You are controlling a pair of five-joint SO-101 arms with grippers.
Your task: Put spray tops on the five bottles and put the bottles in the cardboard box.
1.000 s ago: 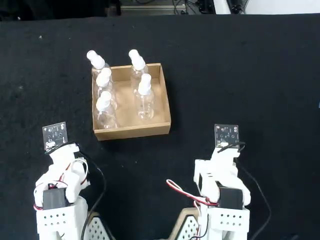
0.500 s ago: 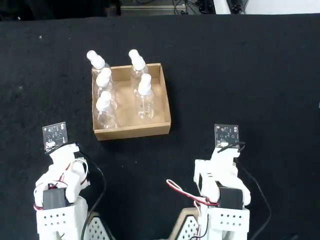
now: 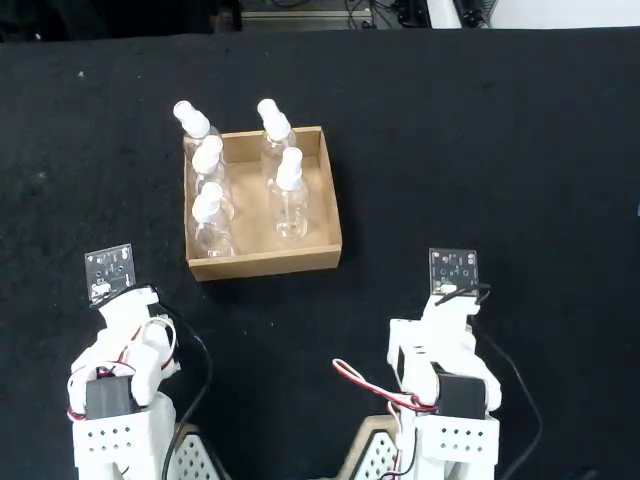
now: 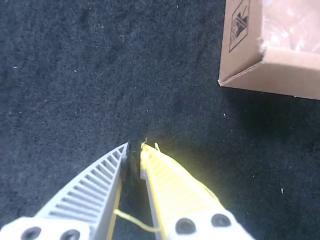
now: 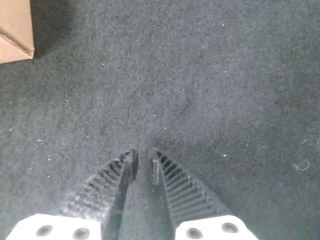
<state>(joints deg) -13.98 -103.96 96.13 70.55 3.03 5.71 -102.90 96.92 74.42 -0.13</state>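
Observation:
The cardboard box (image 3: 332, 215) sits left of the table's middle. Several clear bottles stand upright inside it, each with a white spray top: three along the left wall, such as one at the back (image 3: 190, 122) and one at the front (image 3: 208, 215), and two on the right (image 3: 290, 190). Both arms are folded back near the front edge, the left arm (image 3: 125, 335) and the right arm (image 3: 445, 335), well short of the box. My left gripper (image 4: 134, 148) is shut and holds nothing, with the box corner (image 4: 250, 55) beyond it. My right gripper (image 5: 142, 159) is shut and holds nothing.
Black cloth (image 3: 480, 150) covers the table. Bare cloth lies right of the box and between the box and the arms. A corner of the box (image 5: 14, 35) shows at the edge of the right wrist view. Cables trail at the arm bases (image 3: 365, 385).

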